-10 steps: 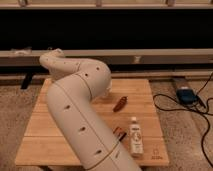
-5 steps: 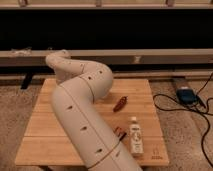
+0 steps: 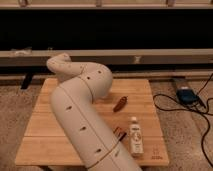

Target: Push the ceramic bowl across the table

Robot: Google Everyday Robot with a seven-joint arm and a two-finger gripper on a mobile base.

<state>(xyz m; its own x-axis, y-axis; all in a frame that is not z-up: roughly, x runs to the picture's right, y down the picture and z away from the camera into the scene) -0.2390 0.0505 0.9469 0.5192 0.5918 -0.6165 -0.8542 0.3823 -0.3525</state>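
Nearest me, the robot's arm (image 3: 82,127) rises from the bottom centre of the frame and covers most of the middle of the table (image 3: 145,90). Just right of it, near the lower right, a white bottle (image 3: 134,136) lies on the planks with a small dark object (image 3: 119,132) beside it. Further up, right of centre, is a reddish-brown elongated item (image 3: 120,103); I can't identify it.

Past that, the arm bends at a fat elbow (image 3: 97,82) and folds back toward the upper left, ending in a rounded joint (image 3: 60,65) over the table's far left part. Compared with a second ago that joint has slid slightly rightward, and in the last half second it has barely moved. I read that as a slow sweep under way, or one just beginning.

The gripper is behind the arm's bulk, somewhere beneath that fold, so I cannot tell how it stands or whether it touches anything. The ceramic bowl is nowhere in sight either; I judge it is hidden behind the arm, so I can't gauge progress.

Beyond the table, at the right edge, a blue device (image 3: 186,95) trails cables over the floor.
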